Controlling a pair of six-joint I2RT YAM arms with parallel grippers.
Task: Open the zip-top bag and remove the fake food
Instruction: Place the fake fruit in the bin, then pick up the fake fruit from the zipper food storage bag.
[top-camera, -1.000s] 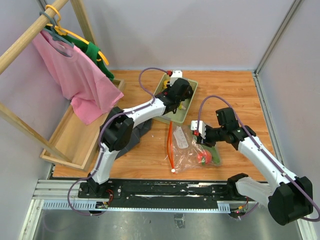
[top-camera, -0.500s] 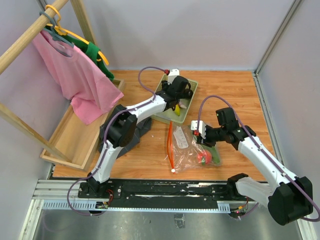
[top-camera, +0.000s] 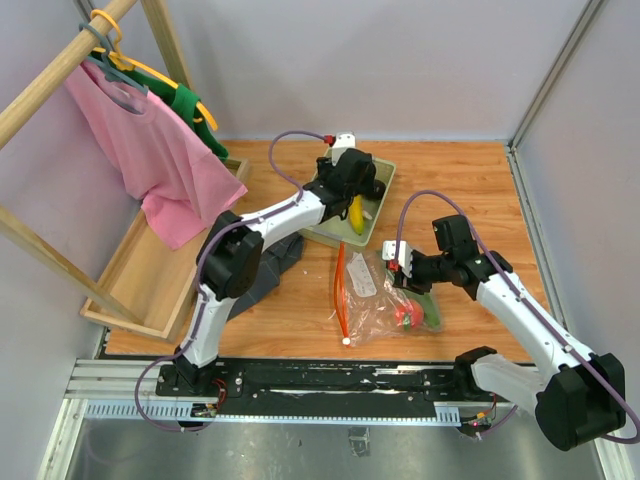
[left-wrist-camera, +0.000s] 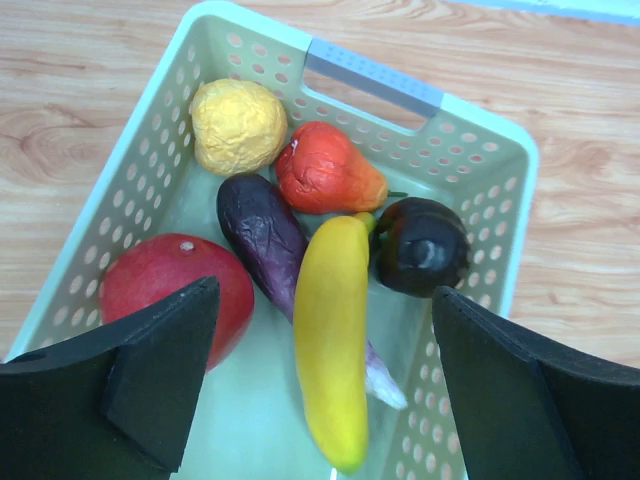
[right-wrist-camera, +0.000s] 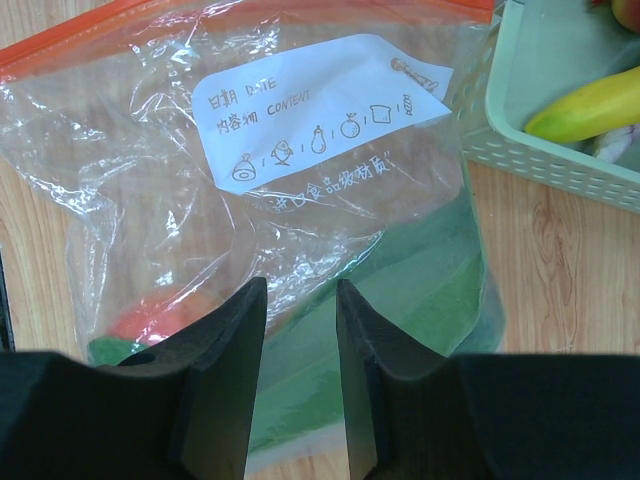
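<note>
The zip-top bag (top-camera: 372, 295) lies flat on the table, its orange-red zip strip (top-camera: 341, 290) at the left and its white label (right-wrist-camera: 320, 110) facing up. Inside it sit a long green leafy piece (right-wrist-camera: 420, 280) and a red piece (top-camera: 405, 313). My right gripper (right-wrist-camera: 300, 290) hovers part open and empty above the bag's right part. My left gripper (left-wrist-camera: 322, 300) hangs open over the pale green tray (left-wrist-camera: 470, 150). In the tray lie a yellow banana (left-wrist-camera: 330, 340), a red round fruit (left-wrist-camera: 160, 290), a yellow lump (left-wrist-camera: 238, 125), an orange-red piece (left-wrist-camera: 325, 180) and two dark purple ones (left-wrist-camera: 260, 230).
A wooden rack (top-camera: 60, 70) with a pink shirt (top-camera: 150, 160) and a green garment stands at the left over a wooden box (top-camera: 140, 280). A dark cloth (top-camera: 275, 265) lies by the left arm. Grey walls close in the back and right.
My left gripper's jaws have spread wide and the banana now lies loose in the tray. The left wrist shifted slightly toward the tray's far end. The right arm and the bag stayed put.
</note>
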